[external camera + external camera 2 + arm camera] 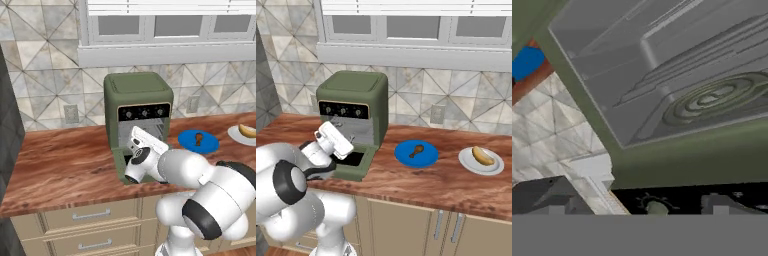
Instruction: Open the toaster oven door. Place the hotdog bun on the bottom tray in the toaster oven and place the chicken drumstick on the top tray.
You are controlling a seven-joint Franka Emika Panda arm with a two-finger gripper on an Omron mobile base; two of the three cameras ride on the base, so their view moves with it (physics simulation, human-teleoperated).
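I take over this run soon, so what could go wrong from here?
The toaster oven door lies dropped open with the hand low right above it, so a careless lift might knock it. The chicken drumstick and hotdog bun sit far right, so the long swing could clip the toaster oven.

Matt olive-green boxy toaster oven (137,90) at frame centre, grey metallic-looking cavity (677,65); glossy reddish wood-grain counter (65,165) across the middle; smooth blue plate (416,153); glossy white robot arm (210,195).
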